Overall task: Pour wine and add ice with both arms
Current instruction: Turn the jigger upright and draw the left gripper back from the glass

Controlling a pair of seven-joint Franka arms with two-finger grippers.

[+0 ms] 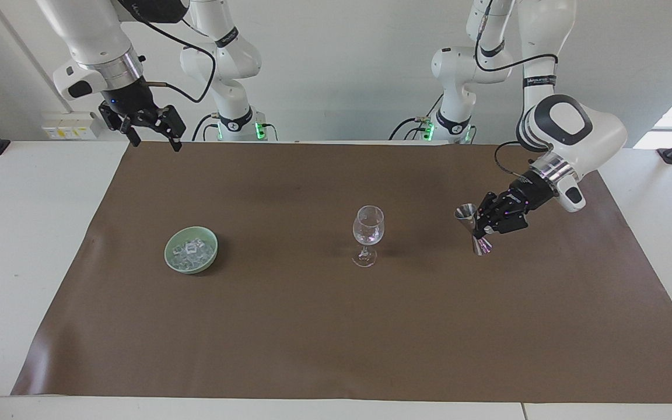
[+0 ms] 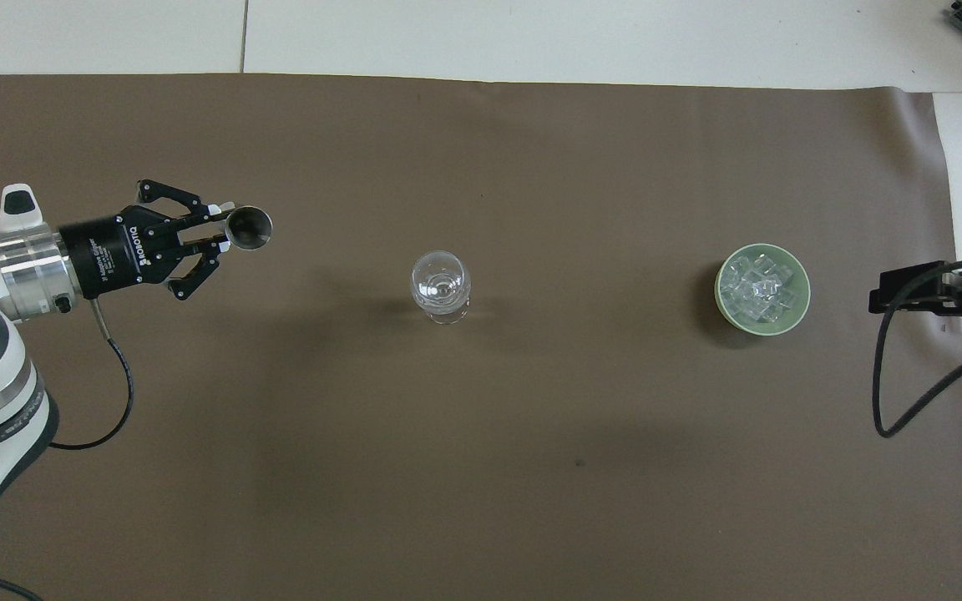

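A clear wine glass [image 1: 367, 230] [image 2: 441, 284] stands upright mid-mat; I cannot tell whether it holds wine. My left gripper [image 1: 483, 228] [image 2: 218, 236] is shut on the waist of a silver double-cone jigger [image 1: 473, 229] [image 2: 247, 228]. The jigger is almost upright, high over the mat, beside the glass toward the left arm's end. The ice [image 1: 193, 249] [image 2: 758, 286] is heaped in a pale green bowl [image 1: 168, 252] [image 2: 803, 292] toward the right arm's end. My right gripper [image 1: 150, 129] [image 2: 936, 290] hangs open and empty over the mat's side edge, level with the bowl, where the arm waits.
A brown mat [image 1: 336, 326] [image 2: 481, 467] covers most of the white table [image 1: 32, 245]. A black cable [image 2: 907, 392] loops down from the right wrist. Both arm bases stand at the robots' edge of the table.
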